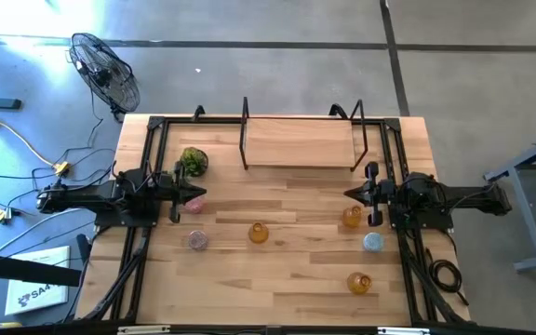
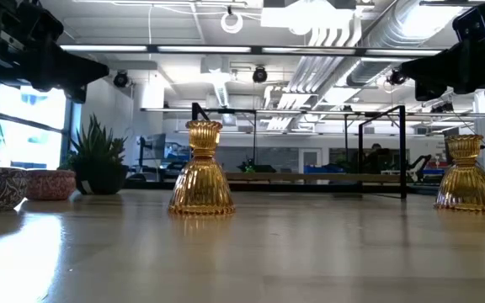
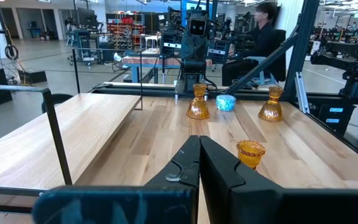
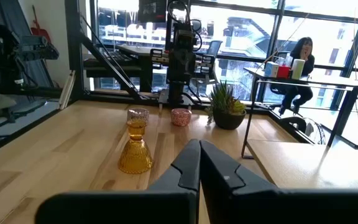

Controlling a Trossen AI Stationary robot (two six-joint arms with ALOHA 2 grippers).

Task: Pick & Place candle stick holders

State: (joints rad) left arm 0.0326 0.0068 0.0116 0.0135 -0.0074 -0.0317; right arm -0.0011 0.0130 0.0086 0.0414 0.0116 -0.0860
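Six glass holders stand on the wooden table (image 1: 287, 279). Amber ones (image 1: 352, 217) are at the middle (image 1: 258, 233), near my right gripper and at the near right (image 1: 359, 282). A light blue one (image 1: 372, 242) stands on the right. Two pink ones (image 1: 194, 203) (image 1: 197, 240) stand on the left. My left gripper (image 1: 194, 194) (image 3: 199, 155) is shut and empty above the table, beside the farther pink holder. My right gripper (image 1: 350, 194) (image 4: 199, 158) is shut and empty, just beyond the right amber holder. The low view shows two amber holders (image 2: 201, 181) (image 2: 466, 174) standing on their wide bases.
A green plant ball (image 1: 194, 161) sits at the far left. A wooden shelf on a black wire frame (image 1: 301, 140) stands at the far middle. Black rails (image 1: 147, 167) run along both table sides. People sit in the room beyond the table (image 3: 269, 31) (image 4: 300, 62).
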